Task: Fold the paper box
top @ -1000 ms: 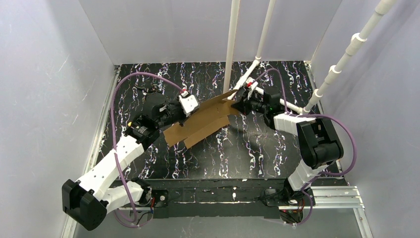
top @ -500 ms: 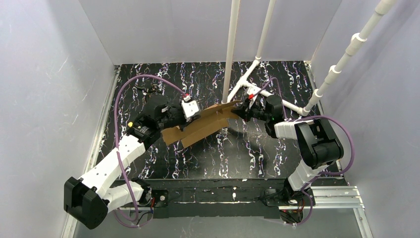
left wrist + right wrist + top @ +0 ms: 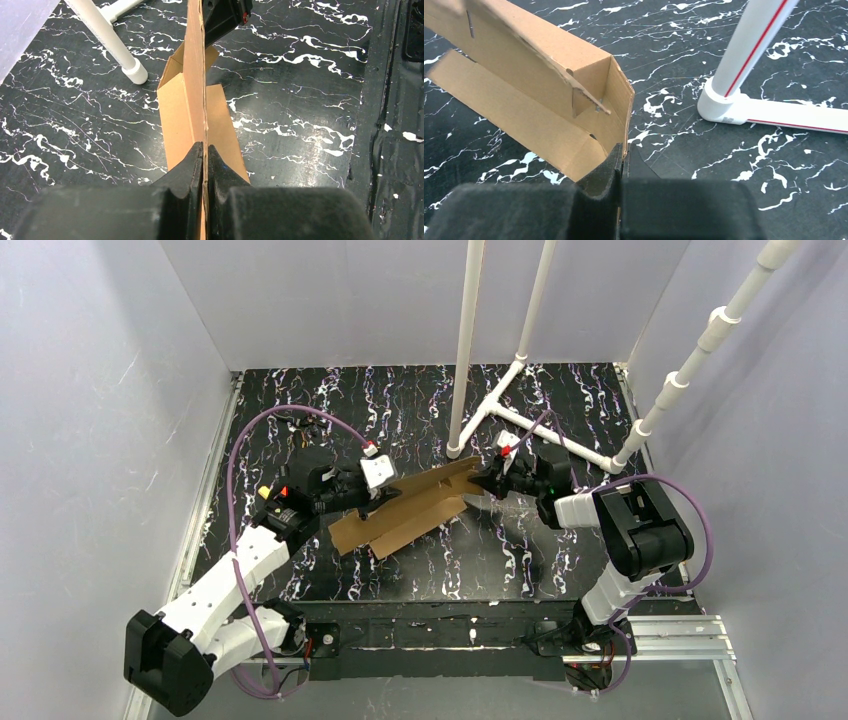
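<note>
Top external view: left fingers (image 3: 186, 167) clamp a long side and right fingers (image 3: 607, 171) one end of the half-shaped paper box (image 3: 412, 506); next, probably, squaring its walls.

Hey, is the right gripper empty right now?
No, the right gripper is pinched shut on the end edge of the paper box.

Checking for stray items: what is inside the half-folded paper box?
Inside the paper box only bare cardboard shows: walls and a slotted tab, no loose object. Its far end is covered by the upper panel.
</note>
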Tool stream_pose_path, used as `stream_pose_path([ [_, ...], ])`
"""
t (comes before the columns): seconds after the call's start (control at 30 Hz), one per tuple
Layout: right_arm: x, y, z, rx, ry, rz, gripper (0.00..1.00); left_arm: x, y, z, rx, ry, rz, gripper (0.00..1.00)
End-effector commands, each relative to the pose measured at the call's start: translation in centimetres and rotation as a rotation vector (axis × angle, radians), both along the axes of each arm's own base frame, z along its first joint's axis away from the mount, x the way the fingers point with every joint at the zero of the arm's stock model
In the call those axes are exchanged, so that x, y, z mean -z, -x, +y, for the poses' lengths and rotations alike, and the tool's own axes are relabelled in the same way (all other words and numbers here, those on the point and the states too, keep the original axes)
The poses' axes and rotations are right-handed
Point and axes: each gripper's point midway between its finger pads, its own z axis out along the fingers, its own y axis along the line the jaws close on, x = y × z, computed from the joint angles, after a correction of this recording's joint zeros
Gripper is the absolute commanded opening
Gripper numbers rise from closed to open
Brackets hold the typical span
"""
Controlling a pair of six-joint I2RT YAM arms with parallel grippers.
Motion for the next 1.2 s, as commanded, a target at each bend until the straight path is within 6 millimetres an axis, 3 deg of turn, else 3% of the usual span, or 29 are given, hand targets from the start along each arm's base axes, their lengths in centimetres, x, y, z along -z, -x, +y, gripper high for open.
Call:
stream_pose_path([
  [0.0,-2.7,0.6,1.2,-0.081,-0.035,-0.134,0.01,0.7,0.9,0.2,0.009,0.005,0.039,0.00],
  [0.17,-5.1,-1.0,2.0,-0.131,-0.009,-0.202,0.01,1.1,0.6,0.5,0.001,-0.013,0.036,0.00],
  [0.37,-4.1,-0.9,2.2,-0.177,0.014,-0.220,0.08,0.9,0.4,0.7,-0.006,-0.004,0.031,0.00],
  [0.57,-4.0,-2.2,2.3,-0.209,0.093,-0.213,0.12,0.5,0.3,0.8,-0.010,0.008,0.022,0.00],
  [0.73,-4.9,-1.3,2.8,-0.316,0.102,-0.203,0.17,-0.3,0.5,1.0,0.002,0.010,0.000,0.00],
  [0.87,-4.5,0.1,2.4,-0.432,0.179,-0.194,0.21,-1.2,0.5,1.3,0.008,0.014,-0.012,0.00],
  [1.07,-5.6,-0.9,1.6,-0.353,0.171,-0.094,0.23,-3.3,1.1,1.3,0.035,0.100,0.023,0.00],
  [1.17,-5.6,-1.2,1.4,-0.311,0.159,-0.019,0.30,-3.6,1.5,1.2,0.042,0.134,0.063,0.00],
])
